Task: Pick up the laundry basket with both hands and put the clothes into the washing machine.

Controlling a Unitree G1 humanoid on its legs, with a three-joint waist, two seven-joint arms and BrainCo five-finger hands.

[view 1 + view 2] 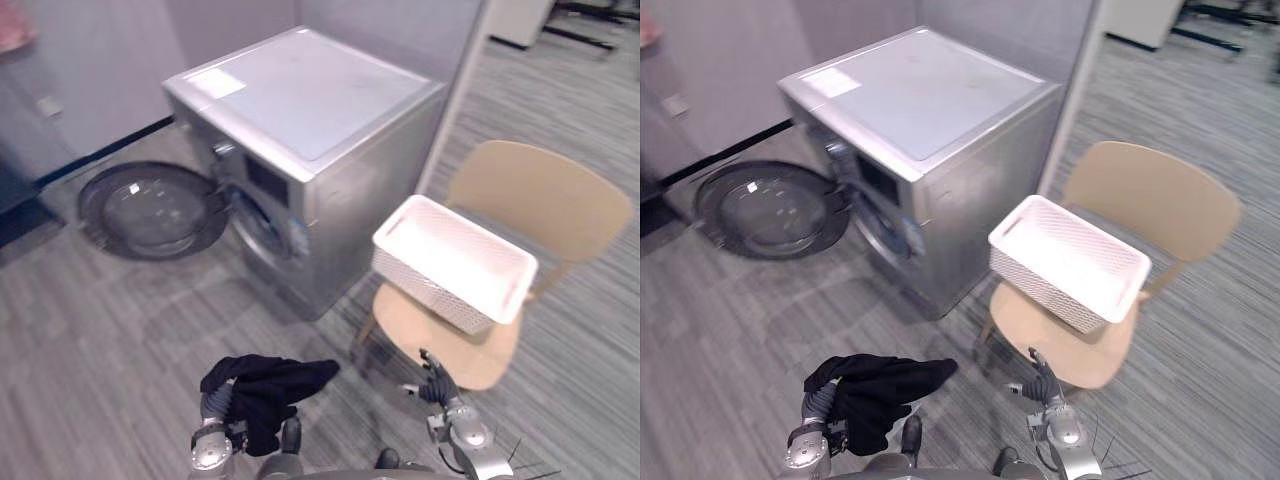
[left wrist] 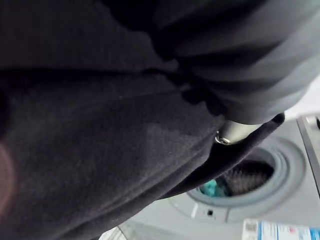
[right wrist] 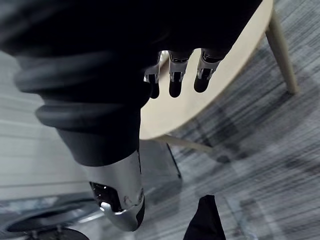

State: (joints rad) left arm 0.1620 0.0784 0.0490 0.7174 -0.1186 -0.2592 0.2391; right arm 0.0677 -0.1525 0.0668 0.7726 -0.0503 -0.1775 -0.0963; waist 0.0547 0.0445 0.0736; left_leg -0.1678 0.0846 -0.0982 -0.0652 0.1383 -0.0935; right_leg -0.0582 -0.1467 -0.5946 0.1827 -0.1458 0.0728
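A black garment (image 1: 266, 388) hangs bunched from my left hand (image 1: 212, 408), low in the eye views, with the hand shut on it. In the left wrist view the cloth (image 2: 100, 150) covers most of the hand, and one silver finger (image 2: 234, 133) pokes out. The silver washing machine (image 1: 310, 110) stands ahead with its round door (image 1: 150, 208) swung open to the left. Its drum (image 2: 235, 180) holds teal and dark items. The white laundry basket (image 1: 455, 262) sits on a wooden chair (image 1: 545, 195) and looks empty. My right hand (image 1: 438, 384) hovers open in front of the chair seat (image 3: 200, 100), its fingers (image 3: 172, 75) relaxed.
A grey partition wall (image 1: 100, 80) runs behind the machine. Striped grey carpet (image 1: 100, 340) lies open between me and the drum. The chair legs (image 3: 280, 50) stand close to my right hand.
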